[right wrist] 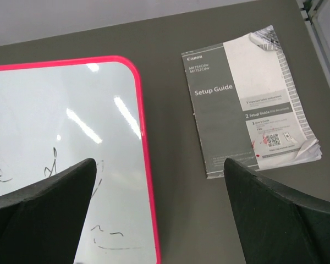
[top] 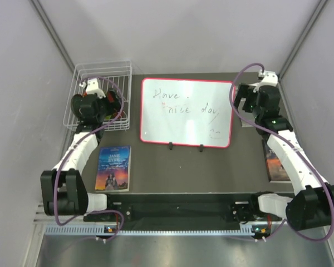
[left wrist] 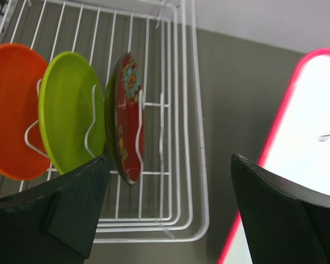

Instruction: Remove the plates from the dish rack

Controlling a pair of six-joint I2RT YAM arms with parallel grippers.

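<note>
Upper left of the overhead view, the dish rack (top: 78, 78) sits at the far corner of the table (top: 183, 169), just beside the red-framed whiteboard (top: 186, 111). The left gripper (left wrist: 169, 159) hangs over the rack's right side, jaws spread wide with nothing between them.

From the left wrist cam you can see three plates standing on edge between the prongs. The orange plate (left wrist: 11, 110) is at the far left of the frame, the lime green plate (left wrist: 69, 110) is next to it, and the red flowery plate (left wrist: 129, 121) is on the right, nearest the left fingertip (left wrist: 91, 181).

The right gripper (right wrist: 158, 162) is up in the upper right of the overhead shot. It hovers over the whiteboard's right edge, near a Canon Setup Guide booklet (right wrist: 247, 104), with its jaws wide apart too and gripping nothing.

A Jane Eyre paperback (top: 113, 167) lies on the table, lower left of the whiteboard.
</note>
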